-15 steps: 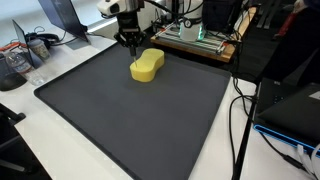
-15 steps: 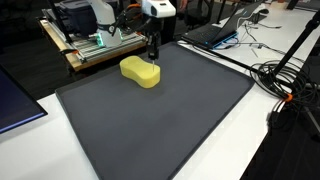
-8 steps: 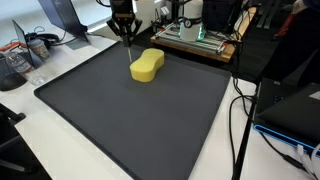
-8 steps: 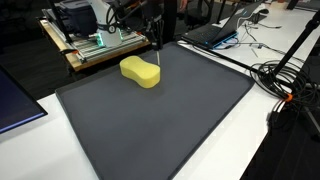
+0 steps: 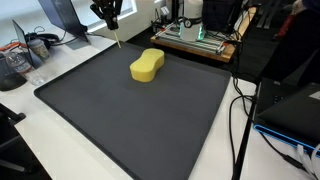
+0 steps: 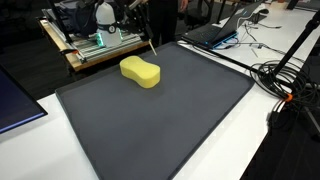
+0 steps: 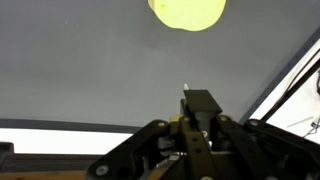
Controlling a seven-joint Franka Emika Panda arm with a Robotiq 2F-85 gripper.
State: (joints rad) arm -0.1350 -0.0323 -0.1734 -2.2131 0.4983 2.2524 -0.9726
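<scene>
Our gripper (image 5: pixel 112 22), partly cut off at the top of an exterior view, pinches its fingers together on a thin pale stick (image 5: pixel 117 40) too small to identify. The yellow sponge (image 5: pixel 146 66) lies nearby on the dark mat (image 5: pixel 130 120), cropped in the wrist view.

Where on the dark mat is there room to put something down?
Most of the dark mat is bare: the stretch from the yellow sponge to the near edge. Crowded are the far edge, by the wooden rack, and the table beside the cables.
</scene>
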